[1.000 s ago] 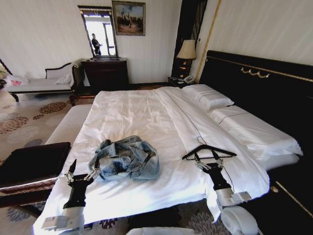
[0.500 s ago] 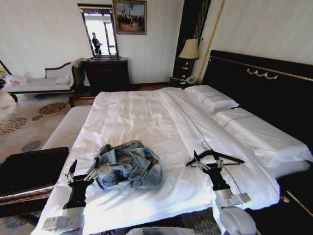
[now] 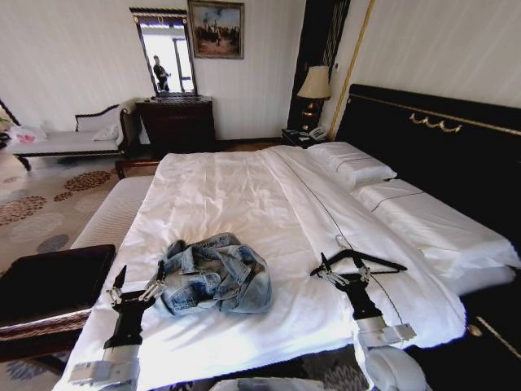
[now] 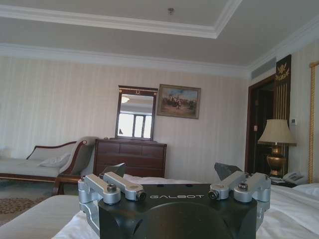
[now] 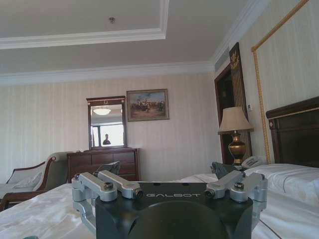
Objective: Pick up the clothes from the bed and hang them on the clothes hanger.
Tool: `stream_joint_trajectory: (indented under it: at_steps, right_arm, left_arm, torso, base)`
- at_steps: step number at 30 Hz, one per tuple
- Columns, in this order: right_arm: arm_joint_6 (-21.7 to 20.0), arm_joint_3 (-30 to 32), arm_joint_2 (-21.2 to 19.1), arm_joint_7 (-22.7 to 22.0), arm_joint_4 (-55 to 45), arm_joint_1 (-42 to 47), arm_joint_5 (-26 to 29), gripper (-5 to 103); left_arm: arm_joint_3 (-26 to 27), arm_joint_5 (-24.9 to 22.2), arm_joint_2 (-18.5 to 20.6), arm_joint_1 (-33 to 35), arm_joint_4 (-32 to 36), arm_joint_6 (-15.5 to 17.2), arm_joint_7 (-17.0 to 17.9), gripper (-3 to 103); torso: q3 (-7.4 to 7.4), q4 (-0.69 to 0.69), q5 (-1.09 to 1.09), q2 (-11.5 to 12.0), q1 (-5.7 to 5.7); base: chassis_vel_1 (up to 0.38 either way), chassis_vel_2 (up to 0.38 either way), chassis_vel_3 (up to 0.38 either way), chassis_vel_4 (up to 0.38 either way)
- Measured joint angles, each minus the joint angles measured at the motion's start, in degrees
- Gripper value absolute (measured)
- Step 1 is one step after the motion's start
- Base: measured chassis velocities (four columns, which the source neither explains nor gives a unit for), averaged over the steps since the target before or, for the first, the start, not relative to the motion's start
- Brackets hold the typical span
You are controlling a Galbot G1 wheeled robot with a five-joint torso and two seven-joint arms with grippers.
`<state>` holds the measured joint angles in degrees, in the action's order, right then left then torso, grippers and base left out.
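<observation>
**A furnished bedroom, hotel-style**

I am standing at the foot of a bedroom. The large bed (image 3: 244, 204) with white sheets, white pillows (image 3: 350, 163) and a tall black headboard (image 3: 440, 155) fills the middle and right of my head view. At upper left a dark wooden dresser (image 3: 175, 122) carries a framed mirror (image 3: 165, 55), with a painting (image 3: 215, 29) hung beside it. A shaded table lamp (image 3: 315, 88) and a telephone (image 3: 314, 132) sit on the nightstand at upper centre. A white daybed (image 3: 69, 138) stands at far left on patterned carpet (image 3: 41, 204). Striped wallpaper and ceiling mouldings (image 4: 114, 25) complete it.
</observation>
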<state>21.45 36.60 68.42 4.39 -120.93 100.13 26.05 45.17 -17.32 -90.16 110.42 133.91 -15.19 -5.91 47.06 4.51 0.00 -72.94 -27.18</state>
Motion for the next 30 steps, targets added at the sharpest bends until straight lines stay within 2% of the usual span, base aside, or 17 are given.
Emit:
stream_joint_trajectory:
  at_steps: [10,14,18,19,20,21,22,23,24,25,27,28,30]
  right_arm:
    - [0.9,-1.1,0.4,-0.3,0.4,-0.5,0.2,100]
    - [1.0,-1.1,0.4,-0.6,1.0,-0.7,0.2,100]
    - [1.5,-1.5,0.3,-0.8,2.1,-1.0,0.1,100]
    - [1.5,-1.5,0.3,-0.8,2.1,-1.0,0.1,100]
    - [1.6,-1.6,0.2,-0.7,2.3,-1.1,0.0,100]
    - [2.0,-1.8,0.2,-0.7,2.9,-1.4,-0.1,100]
    - [2.2,-1.8,0.2,-0.7,3.2,-1.5,-0.2,100]
    - [2.5,-2.0,0.2,-0.8,3.7,-1.6,-0.4,100]
    - [2.5,-2.0,0.2,-0.8,3.7,-1.6,-0.4,100]
    - [2.6,-2.0,0.2,-0.8,3.9,-1.6,-0.5,100]
    - [2.9,-2.1,0.2,-0.9,4.4,-1.7,-0.6,100]
    - [2.9,-2.1,0.2,-0.9,4.4,-1.7,-0.6,100]
    - [3.2,-1.8,0.1,-1.1,5.0,-1.7,-0.8,100]
  left_arm:
    - [0.4,-0.5,0.5,-0.5,-0.6,0.1,0.4,100]
    - [0.9,-2.3,1.2,-1.5,-0.8,2.4,2.1,100]
    - [3.5,-13.0,4.5,-5.0,-0.9,14.1,6.7,100]
    - [3.5,-13.0,4.5,-5.0,-0.9,14.1,6.7,100]
    - [4.2,-15.8,5.3,-5.9,-1.0,16.8,7.4,100]
    - [6.0,-22.8,7.4,-8.4,-1.8,22.8,8.9,100]
    - [6.7,-25.3,8.2,-9.3,-2.2,24.5,9.4,100]
    - [8.1,-30.2,10.1,-11.6,-3.7,27.9,10.2,100]
    - [8.1,-30.2,10.1,-11.6,-3.7,27.9,10.2,100]
    - [8.8,-32.3,11.0,-12.7,-4.6,29.4,10.6,100]
    - [10.0,-40.0,13.5,-15.2,-6.9,35.2,12.7,100]
    - [10.0,-40.0,13.5,-15.2,-6.9,35.2,12.7,100]
    - [10.0,-48.6,14.6,-16.8,-8.0,43.1,16.1,100]
  torso:
    - [-0.01,-0.01,-0.05,0.0,0.0]
    - [-0.01,-0.01,-0.02,0.0,0.01]
    - [0.0,0.0,0.02,0.0,0.0]
    - [0.0,0.0,0.02,0.0,0.0]
    - [0.01,0.0,0.01,0.0,0.0]
    - [0.01,0.0,-0.01,0.0,0.0]
    - [0.01,0.0,0.0,0.0,0.0]
    - [0.0,0.01,-0.01,0.0,0.0]
    - [0.0,0.01,-0.01,0.0,0.0]
    - [0.0,0.01,-0.02,0.0,0.0]
    - [0.0,0.01,-0.02,0.0,0.0]
    - [0.0,0.01,-0.02,0.0,0.0]
    - [0.0,0.0,-0.02,0.0,0.0]
  base:
    - [0.093,0.104,-0.099,-0.099]
    - [0.017,0.023,-0.01,-0.012]
    - [0.0,0.0,0.0,0.0]
    - [0.0,0.0,0.0,0.0]
    - [0.0,0.0,0.0,0.0]
    - [0.0,0.0,0.0,0.0]
    - [0.0,0.0,0.0,0.0]
    - [0.0,0.0,0.0,0.0]
    - [0.0,0.0,0.0,0.0]
    - [0.0,0.0,0.0,0.0]
    - [0.0,0.0,0.0,0.0]
    - [0.0,0.0,0.0,0.0]
    - [0.0,0.0,0.0,0.0]
